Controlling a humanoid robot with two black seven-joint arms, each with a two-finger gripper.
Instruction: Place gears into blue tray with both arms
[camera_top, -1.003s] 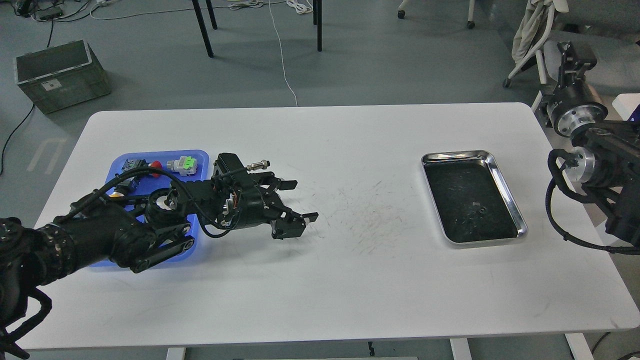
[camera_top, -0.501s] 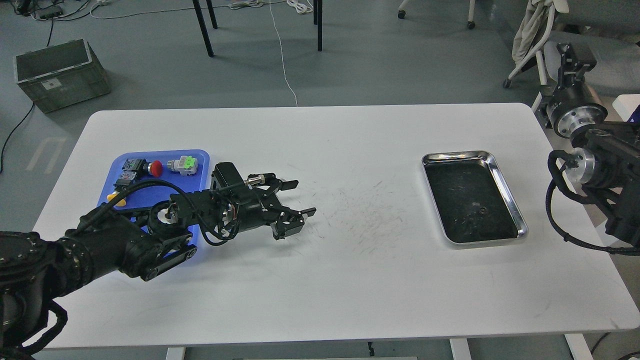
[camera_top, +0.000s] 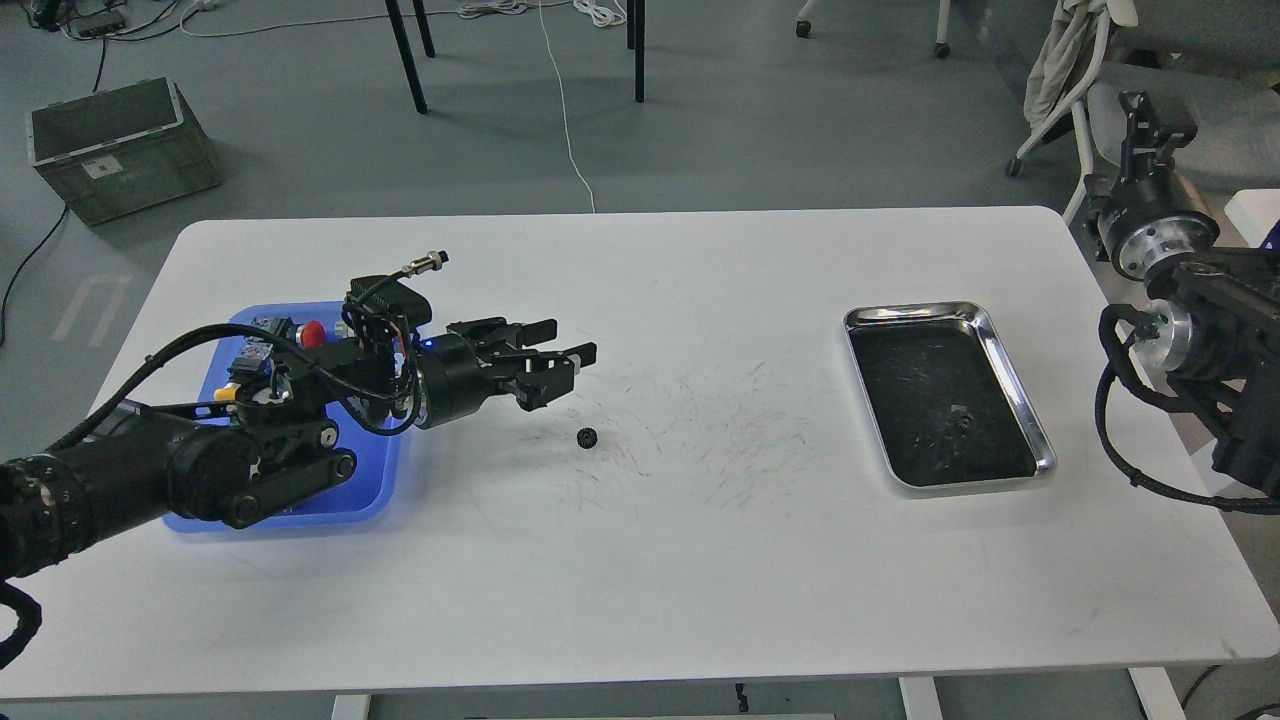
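Note:
One tiny black gear (camera_top: 587, 436) lies on the white table, just below and to the right of my left gripper (camera_top: 570, 345). That gripper hovers above the table, pointing right, open with nothing between its fingers. A second small gear (camera_top: 963, 419) lies inside the steel tray. The blue tray (camera_top: 375, 490) sits at the table's left, largely covered by my left arm. My right arm stays off the table's right edge; its gripper (camera_top: 1155, 115) points away, dark and small, and its fingers stand apart.
A shiny steel tray with black lining (camera_top: 1000, 345) stands at the right of the table. Push-button switches with a red cap (camera_top: 312, 331) and a yellow cap (camera_top: 226, 394) lie in the blue tray. A grey crate (camera_top: 120, 150) and chair legs stand on the floor behind.
My left gripper has risen, turned and drawn back to the upper left. A gear now shows on the table where the gripper was. The right arm has barely moved.

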